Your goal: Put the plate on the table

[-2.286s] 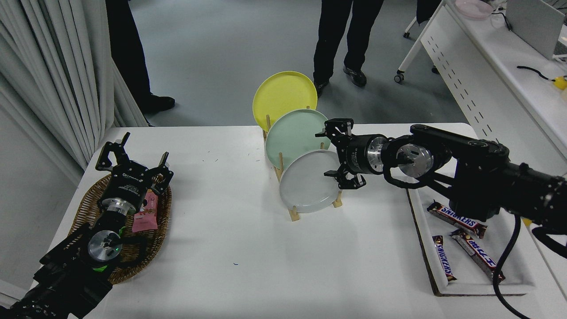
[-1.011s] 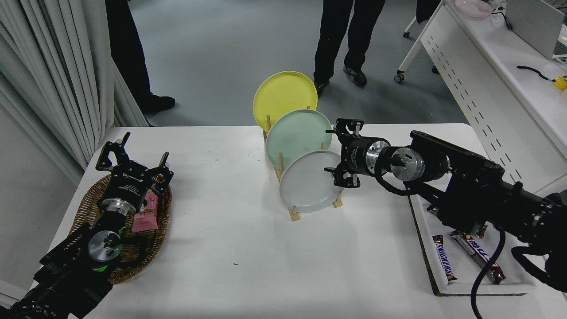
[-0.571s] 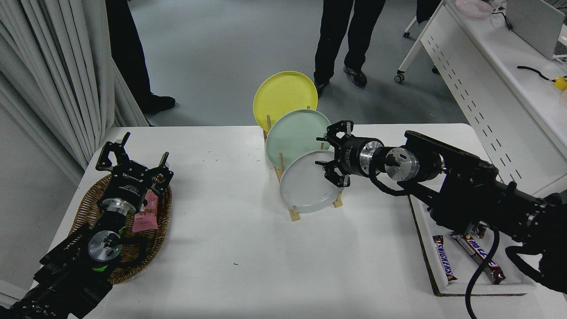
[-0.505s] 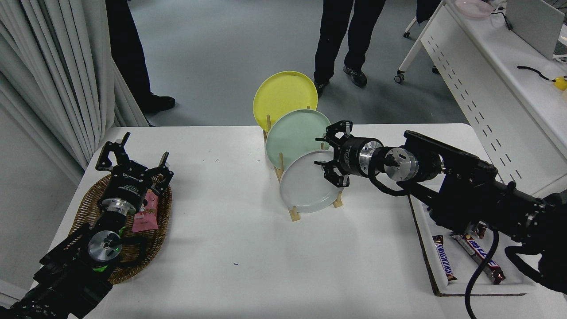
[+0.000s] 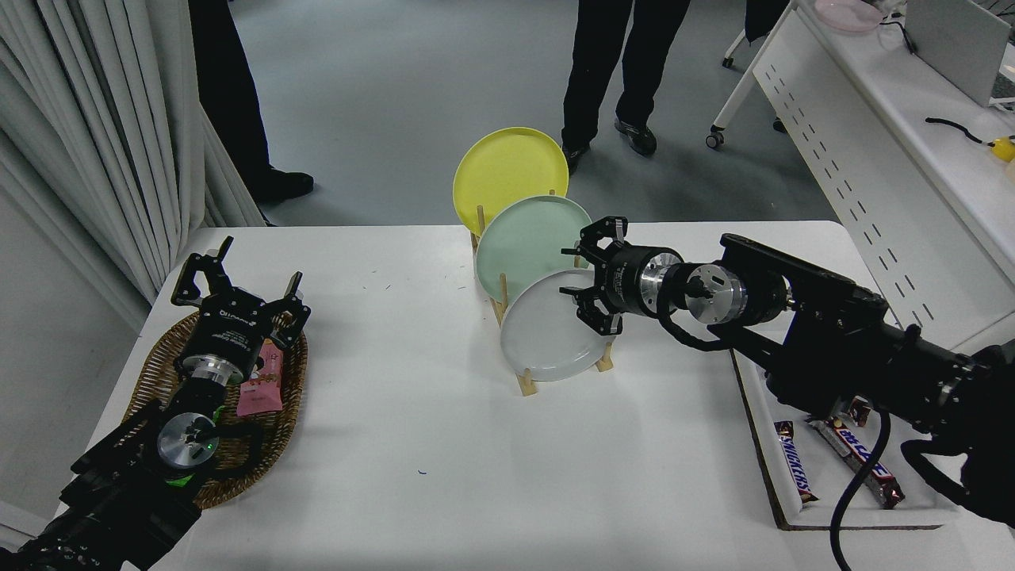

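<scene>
The light grey plate (image 5: 543,333) stands on edge in the front slot of a wooden rack (image 5: 525,383) on the white table (image 5: 444,444). A mint green plate (image 5: 523,242) and a yellow plate (image 5: 507,170) stand behind it. My right gripper (image 5: 572,274) is open, with its jaws straddling the grey plate's upper right rim, one above and one below. It grips nothing. My left gripper (image 5: 238,274) is parked open over a wicker basket at the lower left.
The wicker basket (image 5: 158,381) holds a pink packet (image 5: 262,388). A white tray (image 5: 920,492) at the lower right holds several chocolate bars. People's legs (image 5: 603,71) stand beyond the far edge. A white desk (image 5: 888,119) stands at the right.
My right gripper has moved left, from beside the grey plate's right edge onto its upper right rim, staying open. The plates and my left arm have not moved.
</scene>
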Robot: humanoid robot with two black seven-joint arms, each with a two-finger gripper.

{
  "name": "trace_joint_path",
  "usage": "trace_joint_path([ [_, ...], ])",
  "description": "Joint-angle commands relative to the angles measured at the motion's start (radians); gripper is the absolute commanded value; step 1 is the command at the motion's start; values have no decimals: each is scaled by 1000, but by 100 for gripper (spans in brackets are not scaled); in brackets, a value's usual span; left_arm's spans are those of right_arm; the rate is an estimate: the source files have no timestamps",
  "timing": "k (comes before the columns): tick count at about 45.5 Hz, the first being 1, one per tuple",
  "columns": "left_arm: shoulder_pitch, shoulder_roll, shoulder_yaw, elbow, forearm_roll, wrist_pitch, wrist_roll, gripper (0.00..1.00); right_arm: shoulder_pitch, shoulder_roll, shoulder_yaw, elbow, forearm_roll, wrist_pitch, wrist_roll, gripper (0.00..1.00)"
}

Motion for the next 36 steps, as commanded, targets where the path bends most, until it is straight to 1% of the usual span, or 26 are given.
trace_joint_path([
  [1, 0, 1, 0, 0, -1, 0, 0, 100, 2, 0, 2, 0, 6, -2, -3, 45],
  [7, 0, 1, -1, 0, 1, 0, 0, 100, 5, 0, 2, 0, 18, -2, -11, 40],
  [13, 0, 1, 0, 0, -1, 0, 0, 100, 7, -2, 2, 0, 24, -2, -22, 25],
  [17, 0, -1, 0, 0, -1, 0, 0, 100, 8, -2, 4, -2, 24, -2, -33, 20],
  [36, 0, 1, 0, 0, -1, 0, 0, 100, 11, -3, 4, -3, 24, 0, -40, 19],
])
